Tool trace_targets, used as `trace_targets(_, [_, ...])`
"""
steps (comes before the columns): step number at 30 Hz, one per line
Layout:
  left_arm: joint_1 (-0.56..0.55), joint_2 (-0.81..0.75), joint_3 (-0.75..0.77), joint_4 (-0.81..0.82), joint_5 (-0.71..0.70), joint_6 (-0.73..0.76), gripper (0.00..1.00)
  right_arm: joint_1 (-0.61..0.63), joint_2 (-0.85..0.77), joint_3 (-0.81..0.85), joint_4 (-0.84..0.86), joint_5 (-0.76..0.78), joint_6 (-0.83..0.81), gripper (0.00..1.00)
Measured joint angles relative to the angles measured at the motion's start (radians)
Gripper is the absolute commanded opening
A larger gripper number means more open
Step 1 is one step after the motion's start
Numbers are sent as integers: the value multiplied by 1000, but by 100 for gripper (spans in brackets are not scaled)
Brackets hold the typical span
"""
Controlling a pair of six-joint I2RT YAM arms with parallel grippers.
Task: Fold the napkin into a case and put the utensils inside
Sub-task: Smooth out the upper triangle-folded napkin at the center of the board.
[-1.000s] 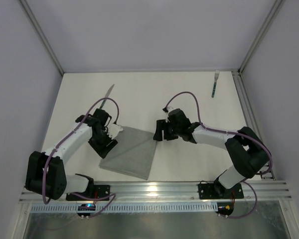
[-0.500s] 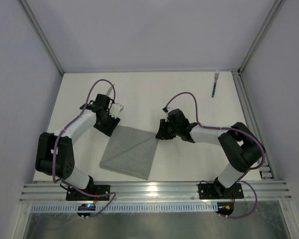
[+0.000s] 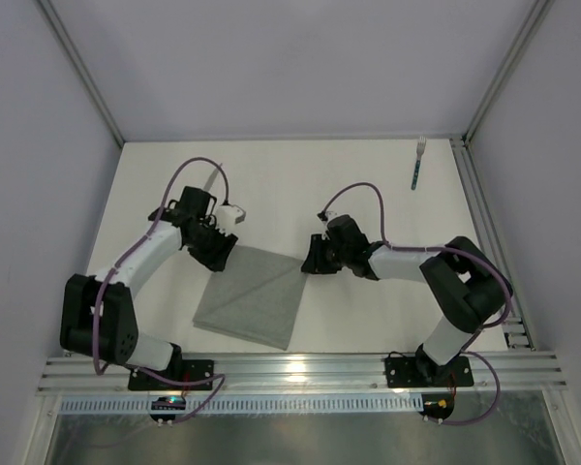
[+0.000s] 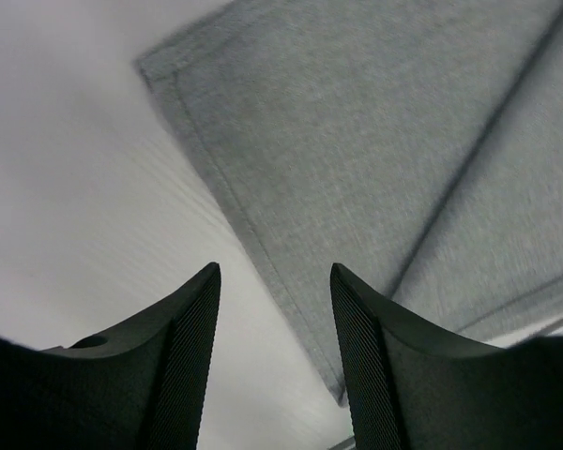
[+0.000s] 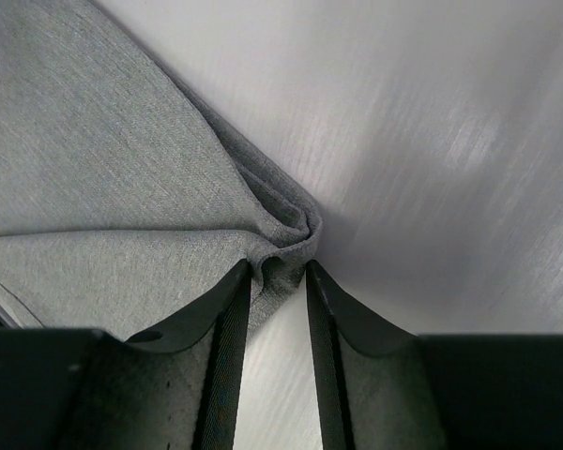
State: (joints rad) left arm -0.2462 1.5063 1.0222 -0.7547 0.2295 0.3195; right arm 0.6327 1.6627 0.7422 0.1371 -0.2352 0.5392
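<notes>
I watch from above as the grey napkin (image 3: 252, 295) lies flat on the white table (image 3: 368, 194) between both arms, folded over with a diagonal crease. Compared with a second ago, the right gripper (image 5: 280, 267) has narrowed from a wide spread and now pinches the bunched right corner of the napkin. The left gripper (image 4: 274, 272) has swung off the cloth's left side to its far left corner, where it hovers with its fingers spread and nothing between them. I read this as setting up the next fold, so the task looks to be at an early stage. No case exists yet, and nothing is tucked inside the cloth. The fork (image 3: 417, 165) rests well apart at the far right. I can make out the knife just beyond the left gripper, partly hidden.
</notes>
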Motion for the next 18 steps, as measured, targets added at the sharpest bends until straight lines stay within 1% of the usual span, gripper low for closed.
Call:
trace_targets(2, [-31,-101,-35,-40,18,63,54,0,9,0,21,-6,7,34])
trace_targets(3, [-49,-148,-53,-60,26,91,54,0,14,0,31,-10,12,33])
trace_targets(4, [-64,-177,-66,-76,27,113,54,0,21,0,43,-14,16,26])
trace_targets(6, [-91,-216,-102,-107,28,159,54,0,35,0,64,-19,25,18])
trace_targets(8, [-97,-216,-148,-127,20,186,54,-3,49,1,82,-24,39,8])
trace_targets(10, [-97,-207,-195,-147,10,202,54,-12,62,6,91,-31,52,3])
trace_targets(14, [-107,-202,-204,-171,-1,208,54,-42,106,53,87,-42,74,3])
trace_targets(18, [-151,-198,-172,-168,-18,204,55,-91,169,141,67,-41,92,3])
